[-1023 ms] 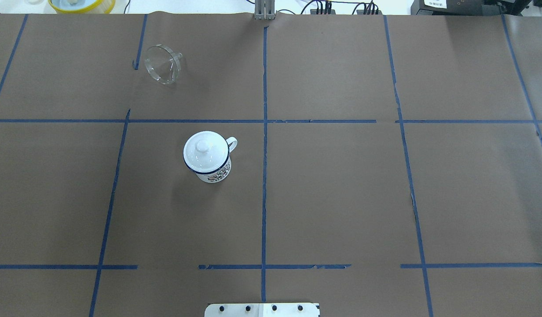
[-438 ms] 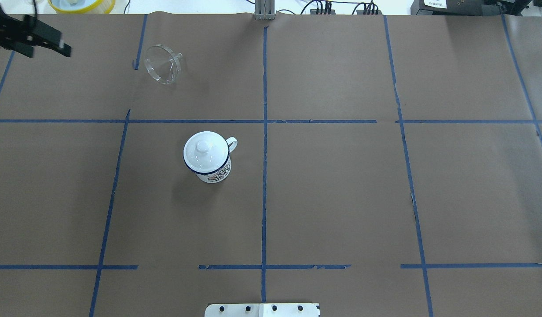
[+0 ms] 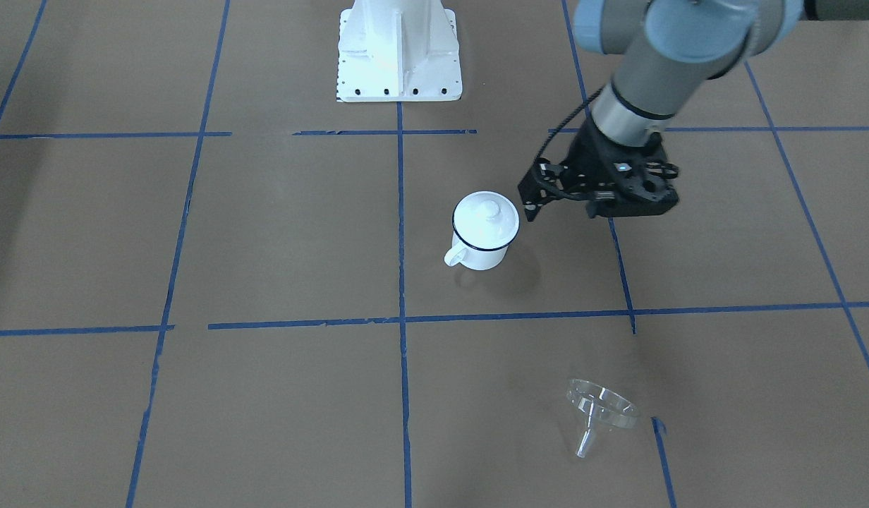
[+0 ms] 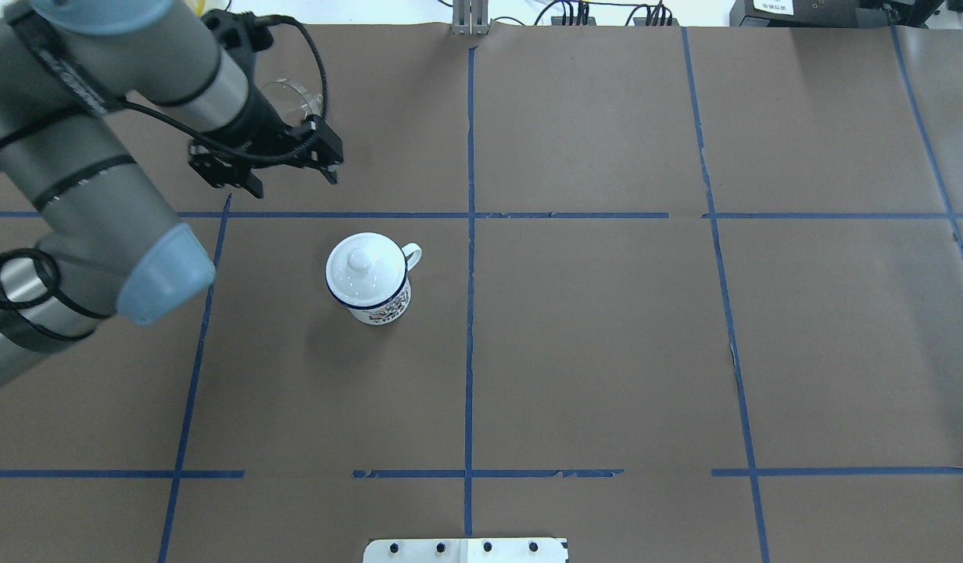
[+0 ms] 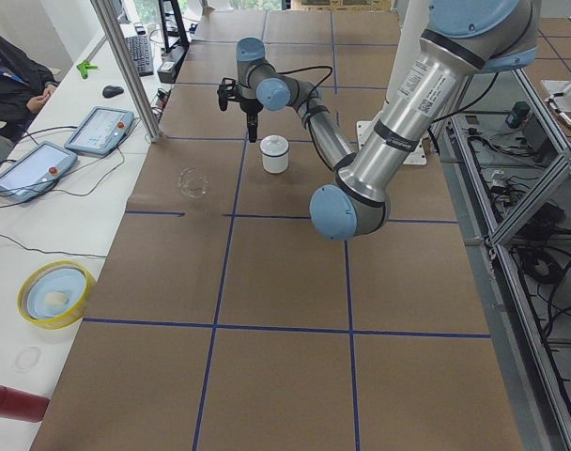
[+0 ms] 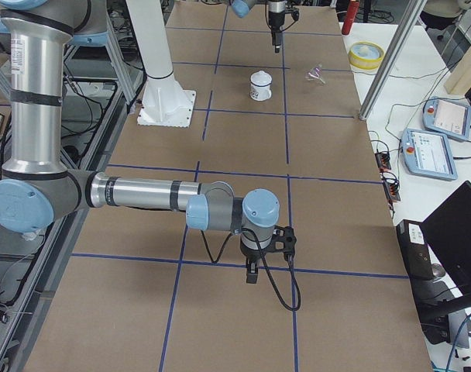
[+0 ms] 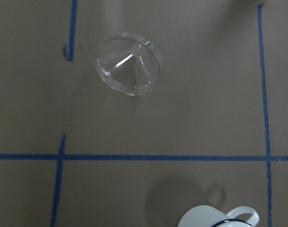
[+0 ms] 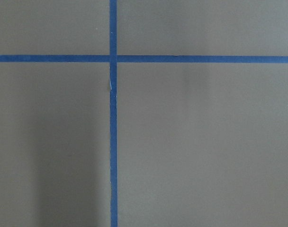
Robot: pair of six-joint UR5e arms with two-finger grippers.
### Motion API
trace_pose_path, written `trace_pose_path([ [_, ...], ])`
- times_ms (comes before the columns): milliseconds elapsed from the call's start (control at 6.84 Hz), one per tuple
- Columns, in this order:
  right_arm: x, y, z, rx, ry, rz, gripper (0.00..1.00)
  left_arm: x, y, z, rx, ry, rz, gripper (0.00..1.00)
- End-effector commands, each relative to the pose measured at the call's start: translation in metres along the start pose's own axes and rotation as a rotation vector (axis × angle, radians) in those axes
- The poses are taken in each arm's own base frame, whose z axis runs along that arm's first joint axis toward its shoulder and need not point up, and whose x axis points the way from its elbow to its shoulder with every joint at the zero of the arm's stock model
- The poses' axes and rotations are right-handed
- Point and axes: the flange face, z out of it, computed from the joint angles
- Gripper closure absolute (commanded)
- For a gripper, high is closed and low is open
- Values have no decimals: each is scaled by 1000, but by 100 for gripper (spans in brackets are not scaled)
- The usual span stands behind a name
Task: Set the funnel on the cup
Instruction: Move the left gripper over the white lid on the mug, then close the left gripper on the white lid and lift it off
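Observation:
The clear funnel [image 3: 600,409] lies on its side on the brown table paper. In the overhead view the funnel [image 4: 298,95] is partly hidden behind my left wrist; the left wrist view shows it whole [image 7: 129,64]. The white mug [image 4: 370,283] with a dark blue rim stands upright, with a white knobbed lid [image 4: 360,262] on top. My left gripper [image 4: 294,184] hangs open and empty above the table between the funnel and the mug [image 3: 485,229], touching neither. My right gripper [image 6: 252,273] hangs low over bare paper far from both; it is open.
Blue tape lines grid the table. The robot's white base plate [image 3: 398,49] sits at the table's near edge. A yellow bowl [image 5: 53,293], a red bottle [image 5: 13,402] and two tablets [image 5: 100,129] lie on the white bench beyond the far edge.
My left arm has swung in from the far left edge to above the spot between the funnel and the mug. The funnel and the mug have not moved.

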Motion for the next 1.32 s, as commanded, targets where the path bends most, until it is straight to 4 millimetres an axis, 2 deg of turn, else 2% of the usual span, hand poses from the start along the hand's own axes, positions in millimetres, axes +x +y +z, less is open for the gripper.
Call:
trace_pose_path([
  [0, 0, 0, 0, 0, 0, 0, 0, 49, 30, 48, 15, -71, -69, 0],
  [146, 0, 0, 0, 0, 0, 0, 0, 49, 44, 72, 22, -109, -58, 0],
  [1169, 0, 0, 0, 0, 0, 0, 0, 43, 46, 79, 21, -123, -51, 1],
])
